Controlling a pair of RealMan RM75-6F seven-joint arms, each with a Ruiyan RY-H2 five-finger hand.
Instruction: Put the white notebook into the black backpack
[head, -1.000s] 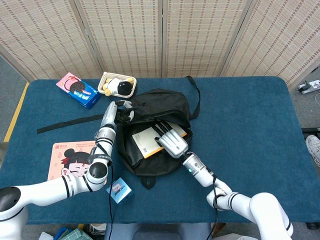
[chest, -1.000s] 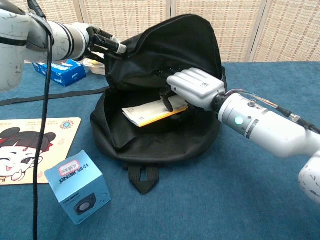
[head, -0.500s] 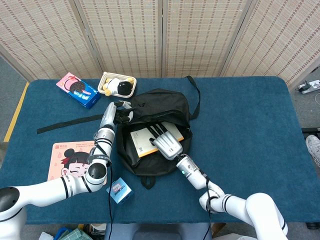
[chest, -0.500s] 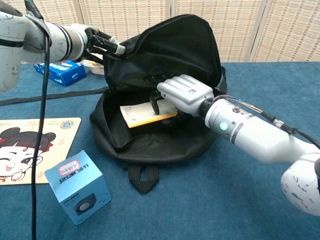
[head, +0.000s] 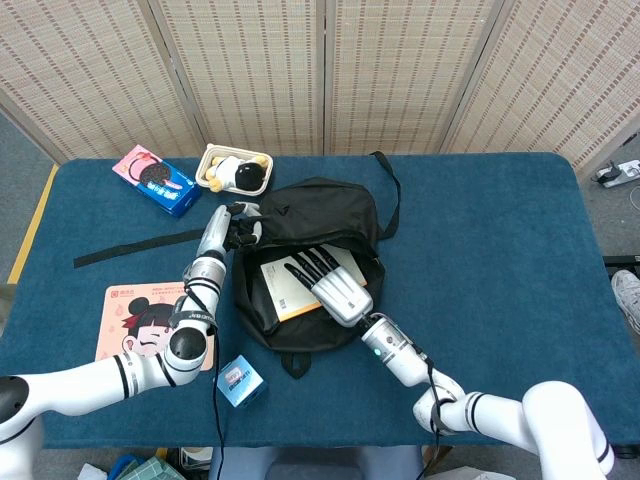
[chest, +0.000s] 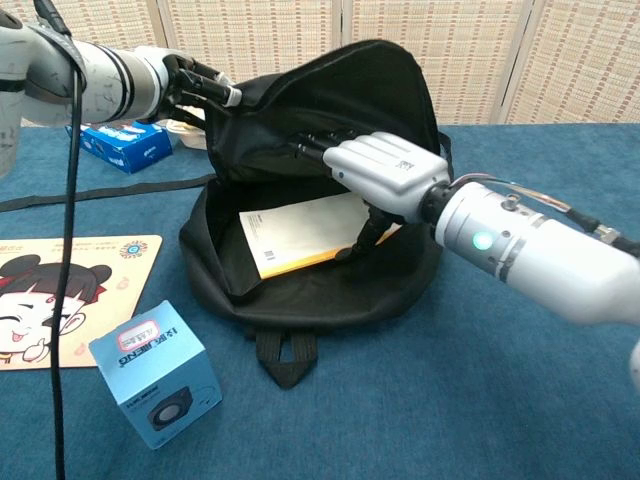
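The black backpack (head: 318, 208) (chest: 340, 90) lies open in the middle of the blue table. My left hand (head: 233, 224) (chest: 188, 79) grips the edge of its upper flap and holds the mouth open. The white notebook (head: 285, 287) (chest: 300, 233), with an orange edge, lies flat inside the bag's opening. My right hand (head: 335, 285) (chest: 378, 170) hovers over the notebook's right part with its fingers stretched out straight above it. Its thumb points down and touches the notebook's right side. Nothing is clasped in that hand.
A small blue box (head: 240, 381) (chest: 155, 386) stands in front of the bag at the left. A cartoon mat (head: 137, 320) (chest: 45, 298) lies further left. A blue cookie box (head: 156, 181) (chest: 113, 141) and a toy tray (head: 235, 169) sit behind. A black strap (head: 130, 248) runs left.
The right hand has let go of the notebook and straightened its fingers above it. The notebook dropped flat and deeper into the bag. The left hand keeps holding the flap.
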